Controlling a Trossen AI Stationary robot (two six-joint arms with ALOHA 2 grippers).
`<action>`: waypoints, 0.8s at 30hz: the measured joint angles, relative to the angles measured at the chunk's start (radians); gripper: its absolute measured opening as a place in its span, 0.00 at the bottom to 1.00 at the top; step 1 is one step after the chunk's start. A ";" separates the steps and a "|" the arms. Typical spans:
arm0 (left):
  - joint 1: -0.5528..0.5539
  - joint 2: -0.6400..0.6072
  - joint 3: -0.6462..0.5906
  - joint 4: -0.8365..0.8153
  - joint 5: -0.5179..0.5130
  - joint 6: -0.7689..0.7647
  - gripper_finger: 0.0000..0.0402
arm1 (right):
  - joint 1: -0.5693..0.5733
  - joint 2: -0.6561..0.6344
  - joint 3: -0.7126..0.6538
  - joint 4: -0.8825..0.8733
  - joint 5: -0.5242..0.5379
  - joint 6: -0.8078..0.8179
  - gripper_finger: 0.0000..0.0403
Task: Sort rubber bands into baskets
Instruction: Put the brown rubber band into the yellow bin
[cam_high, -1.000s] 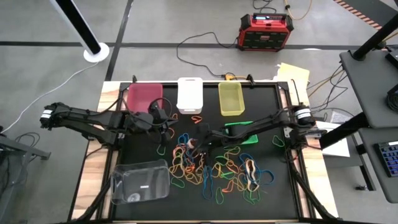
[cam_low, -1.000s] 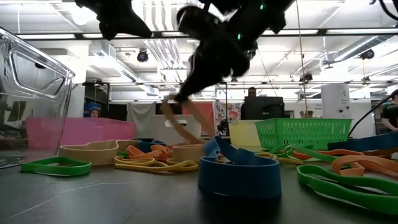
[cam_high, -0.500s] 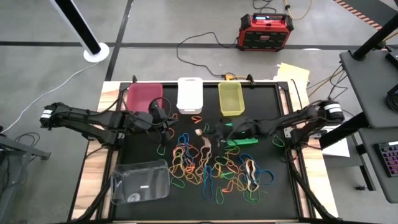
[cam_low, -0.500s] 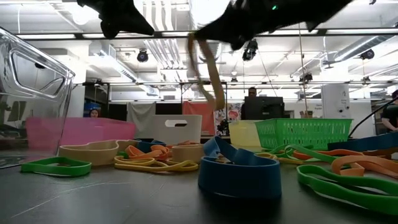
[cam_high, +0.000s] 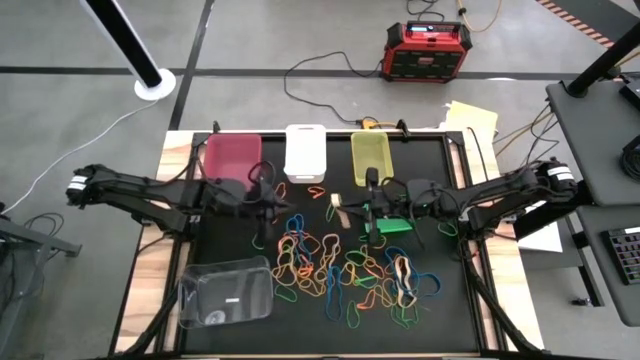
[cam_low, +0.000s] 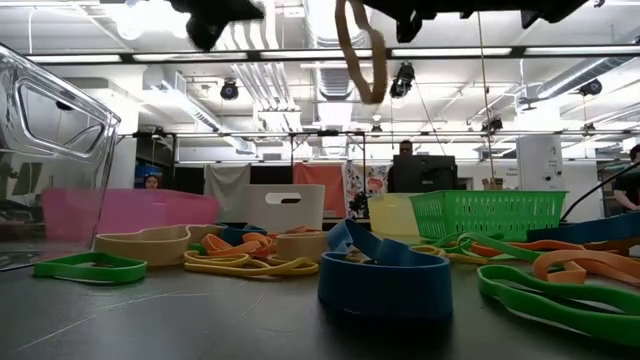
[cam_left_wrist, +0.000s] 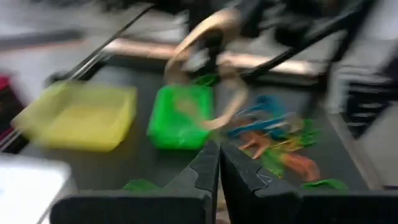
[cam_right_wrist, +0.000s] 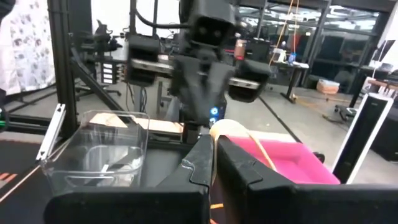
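Observation:
Many coloured rubber bands (cam_high: 340, 270) lie heaped on the black table top. My right gripper (cam_high: 347, 208) is shut on a tan rubber band (cam_low: 360, 50), high above the heap. My left gripper (cam_high: 278, 205) is shut and empty. It hovers left of the right gripper and faces it, with its fingers (cam_left_wrist: 217, 165) aimed at the tan band (cam_left_wrist: 208, 68). Along the far edge stand the pink basket (cam_high: 233, 155), the white basket (cam_high: 305, 152) and the yellow-green basket (cam_high: 371, 158). The green mesh basket (cam_high: 392, 220) sits under my right arm. The clear basket (cam_high: 225, 290) stands near left. My right gripper pinches the tan band's upper part (cam_right_wrist: 225, 128) between its two shut fingers. The fingers lie about level and come from the table's right. The band hangs as a slack loop (cam_low: 362, 60) below the fingertips, lifted clear of the heap and the table.
A red-black box (cam_high: 428, 50) and cables lie on the floor beyond the table. Bare black surface shows between the far baskets and the heap. In the low view a blue band (cam_low: 385, 280) and green bands (cam_low: 545, 295) lie close to the near edge.
My right gripper has risen and drawn back toward the table's right and far side. It has tipped from pointing down to about level. The tan band has come up off the heap and now hangs clear. My left gripper has tipped up a little.

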 joint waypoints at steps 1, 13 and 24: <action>0.000 0.006 0.000 0.019 0.021 0.016 0.00 | 0.000 0.000 0.000 -0.001 0.000 -0.004 0.02; 0.002 0.087 0.000 0.095 -0.015 0.060 0.10 | 0.011 0.083 0.000 0.101 -0.030 -0.005 0.02; 0.001 0.066 0.000 0.092 -0.020 0.062 0.12 | 0.022 0.099 -0.057 0.391 0.156 -0.168 0.02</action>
